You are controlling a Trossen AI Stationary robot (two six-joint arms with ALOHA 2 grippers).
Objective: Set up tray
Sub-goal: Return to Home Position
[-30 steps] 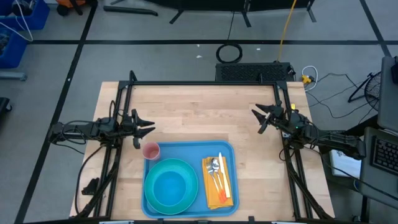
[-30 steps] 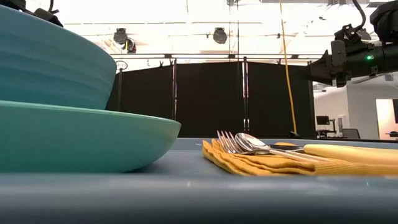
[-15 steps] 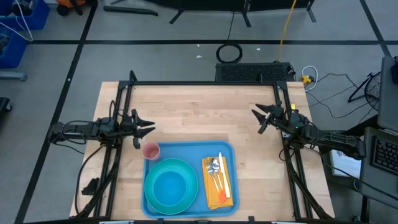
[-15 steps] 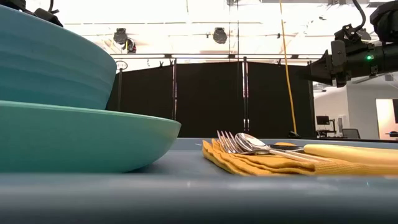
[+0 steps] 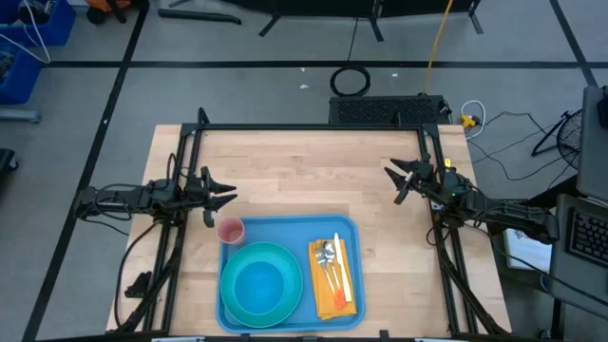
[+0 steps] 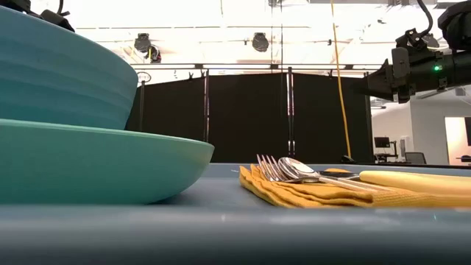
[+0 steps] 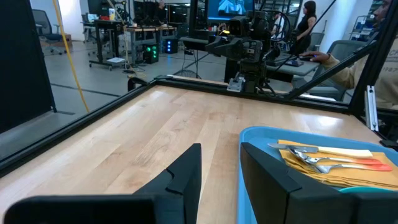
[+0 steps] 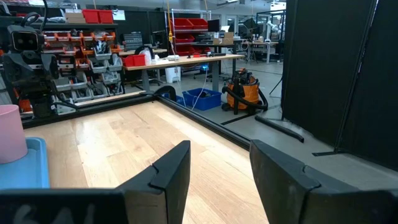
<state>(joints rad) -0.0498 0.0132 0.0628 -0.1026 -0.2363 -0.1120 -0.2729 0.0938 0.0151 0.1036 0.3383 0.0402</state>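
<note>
Overall: a wooden table is seen from above, with two dark arms kept to its left and right sides and a laid tray at its near edge.
Tray: the light-blue tray is set flat at the near middle of the table, between the two arms and nearer than both grippers.
Plate and bowl: a teal plate is placed on the tray's left half, and a teal bowl is stacked on it.
Cup: a pink cup is stood upright in the tray's far left corner, just beside the plate.
Napkin: a folded yellow napkin is laid along the tray's right half.
Cutlery: a fork, a spoon and a pale yellow knife are laid side by side on the napkin, fork at the left and knife at the right. Orange handles are seen on the fork and spoon.
Left gripper: the left gripper is held over the table's left side, near the tray's far left corner and pointed right. Its fingers are spread apart and nothing is held.
Right gripper: the right gripper is held over the table's right side, well apart from the tray and pointed left. Its fingers are parted and nothing is held between them.
Room: a person is seen standing well beyond the table.
</note>
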